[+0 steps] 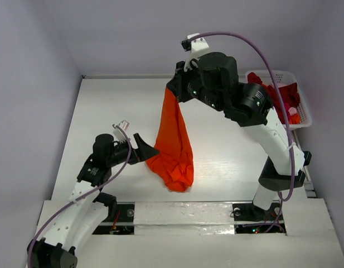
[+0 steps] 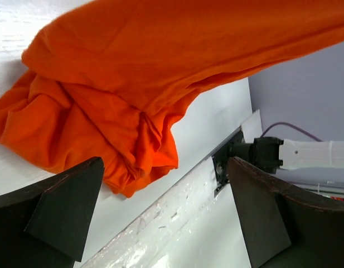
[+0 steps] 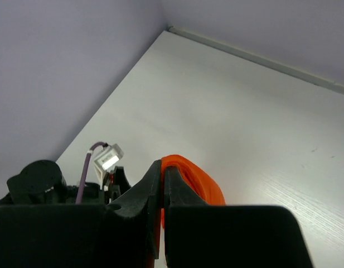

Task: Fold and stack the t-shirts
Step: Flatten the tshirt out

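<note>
Pinching orange t-shirt (image 1: 174,139) at its top, right fingers (image 3: 152,201) hold it above mid surface (image 1: 105,111), lower end bunched nr near edge. Just beside the bunch, left fingers (image 2: 66,212) spread wide, empty. In basket (image 1: 304,120), far-right corner: dark red t-shirt (image 1: 272,92).

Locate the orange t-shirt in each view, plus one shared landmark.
Top external: orange t-shirt centre, hanging from right gripper, lower end on white table.
Left wrist: orange t-shirt fills upper frame.
Right wrist: orange t-shirt fold pinched bottom centre.
Shared landmark: white table.
</note>
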### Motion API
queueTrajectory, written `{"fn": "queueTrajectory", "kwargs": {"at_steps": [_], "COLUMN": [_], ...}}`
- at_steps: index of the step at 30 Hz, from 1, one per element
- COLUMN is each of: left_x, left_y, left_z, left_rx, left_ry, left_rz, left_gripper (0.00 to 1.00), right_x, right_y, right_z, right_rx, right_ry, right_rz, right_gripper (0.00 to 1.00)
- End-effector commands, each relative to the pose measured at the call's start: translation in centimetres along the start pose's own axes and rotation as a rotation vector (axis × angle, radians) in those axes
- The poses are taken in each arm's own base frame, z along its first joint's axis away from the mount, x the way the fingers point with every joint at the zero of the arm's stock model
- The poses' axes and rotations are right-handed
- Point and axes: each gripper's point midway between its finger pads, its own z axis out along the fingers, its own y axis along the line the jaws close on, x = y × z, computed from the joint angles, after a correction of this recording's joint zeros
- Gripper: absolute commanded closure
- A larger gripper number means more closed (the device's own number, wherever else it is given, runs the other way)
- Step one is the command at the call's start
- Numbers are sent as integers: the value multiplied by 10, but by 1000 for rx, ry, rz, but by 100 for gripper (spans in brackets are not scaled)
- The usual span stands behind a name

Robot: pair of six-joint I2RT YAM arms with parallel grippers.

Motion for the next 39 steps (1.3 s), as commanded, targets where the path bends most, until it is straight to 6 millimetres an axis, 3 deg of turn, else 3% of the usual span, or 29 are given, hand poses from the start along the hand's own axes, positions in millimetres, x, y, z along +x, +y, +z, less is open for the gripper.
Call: {"fn": "queueTrajectory", "kwargs": {"at_steps": [1,5,7,8,9,12,13,14,16,17,20,24,28,31,32,37,39], "left_x": [-47,-68,-66,-65,-63,-58,-61,-61,-65,-65,-67,-72,-79,-84,-89,-103,-109], "left_y": [-48,-86,-93,-90,-87,-73,-69,-65,-59,-57,-44,-34,-26,-24,-22,-20,-19], "left_z": [-19,-40,-42,-40,-39,-36,-37,-38,-42,-43,-47,-51,-51,-53,-55,-63,-63], "left_rx": [82,167,202,198,193,155,133,117,89,79,27,-5,-33,-45,-59,-101,-121], "left_ry": [-179,-274,-267,-262,-258,-267,-290,-301,-349,-360,-407,-473,-516,-548,-575,-639,-652], "left_rz": [97,138,131,121,109,79,71,62,46,38,3,-32,-56,-66,-70,-78,-78], "left_gripper": [7,6,6,6,6,6,6,6,6,6,6,6,6,6,6,6,6], "right_x": [-26,-62,-83,-88,-101,-108,-100,-106,-92,-93,-93,-70,-29,-10,-2,2,22], "right_y": [15,14,18,21,21,41,55,64,93,105,119,140,154,158,164,169,179], "right_z": [-16,-38,-53,-58,-77,-86,-83,-93,-99,-112,-139,-161,-165,-165,-175,-199,-209], "right_rx": [-100,-118,-158,-178,-206,-328,-399,-457,-610,-665,-762,-882,-869,-809,-823,-784,-784], "right_ry": [-79,-184,-251,-271,-315,-347,-310,-318,-253,-257,-262,-186,-69,-32,-9,-24,18], "right_rz": [19,17,20,26,44,79,68,72,55,53,32,-6,-77,-124,-135,-131,-174], "right_gripper": [100,100,100,100,100,100,100,100,100,100,100,100,100,100,100,100,100]}}
